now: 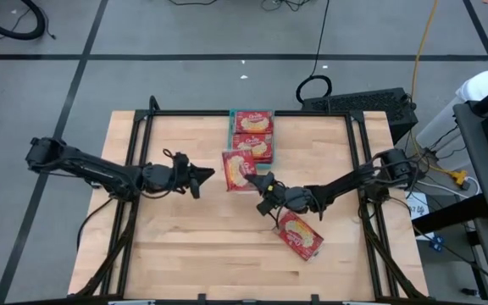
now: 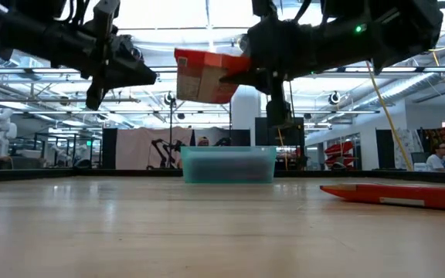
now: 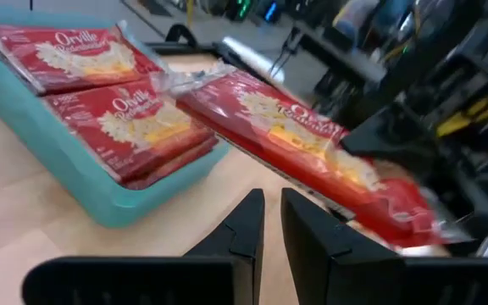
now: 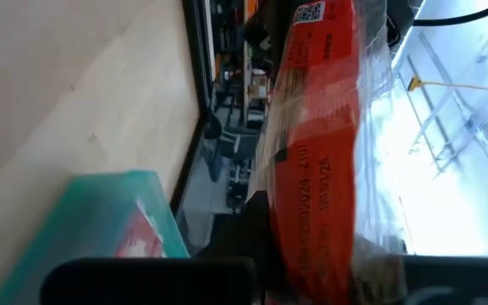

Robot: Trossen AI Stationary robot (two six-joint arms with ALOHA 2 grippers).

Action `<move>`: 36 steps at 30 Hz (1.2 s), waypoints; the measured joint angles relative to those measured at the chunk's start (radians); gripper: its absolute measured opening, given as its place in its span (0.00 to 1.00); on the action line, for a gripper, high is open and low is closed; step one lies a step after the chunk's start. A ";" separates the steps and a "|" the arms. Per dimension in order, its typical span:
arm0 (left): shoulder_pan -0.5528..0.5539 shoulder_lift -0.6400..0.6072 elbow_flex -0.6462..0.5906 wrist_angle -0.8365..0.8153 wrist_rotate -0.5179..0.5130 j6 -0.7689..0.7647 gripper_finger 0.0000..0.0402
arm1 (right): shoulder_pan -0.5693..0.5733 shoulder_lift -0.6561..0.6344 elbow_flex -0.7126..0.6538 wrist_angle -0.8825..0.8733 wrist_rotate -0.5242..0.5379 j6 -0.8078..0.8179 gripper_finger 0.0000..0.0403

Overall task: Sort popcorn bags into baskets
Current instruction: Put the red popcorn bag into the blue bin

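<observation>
The right gripper [image 1: 261, 183] is clamped on one edge of a popcorn bag [image 1: 237, 169] and holds it in the air near the middle of the tabletop [image 1: 185, 246], just short of the near end of the teal basket [image 1: 230, 127], which sits at the middle of the far edge with at least two bags lying in it. The left gripper [image 1: 203, 176] hangs empty just beside the carried bag, its fingers nearly together, on the side toward the left edge. A second loose bag [image 1: 300, 235] lies flat toward the near right corner. Risks, as judged: the grip is on an edge only, so the bag droops and could slip or swing; released from here it would land on the tabletop or catch the basket wall; the left gripper is close enough to be brushed if the bag swings that way. The low view alone shows the bag well clear of the surface and tilted; the high view alone shows how far it still stands from the basket. The left wrist view shows the basket's load stacked near its rim; the right wrist view confirms the pinch on the bag's edge.
</observation>
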 joint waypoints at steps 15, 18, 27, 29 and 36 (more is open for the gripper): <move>0.063 0.000 -0.088 0.182 0.034 -0.075 0.53 | -0.055 0.008 0.000 0.022 -0.182 -0.180 0.04; 0.099 0.000 -0.088 0.187 0.033 -0.082 0.64 | -0.055 0.008 0.000 0.018 -0.224 -0.214 0.04; 0.140 0.078 -0.087 0.199 0.028 -0.105 0.67 | -0.083 0.008 0.009 0.027 -0.242 -0.247 0.04; 0.141 0.110 -0.087 0.244 0.051 -0.117 0.64 | -0.089 0.008 0.009 0.023 -0.247 -0.247 0.04; 0.144 0.244 -0.086 0.546 0.133 -0.041 0.48 | -0.102 0.007 0.009 0.031 -0.293 -0.243 0.04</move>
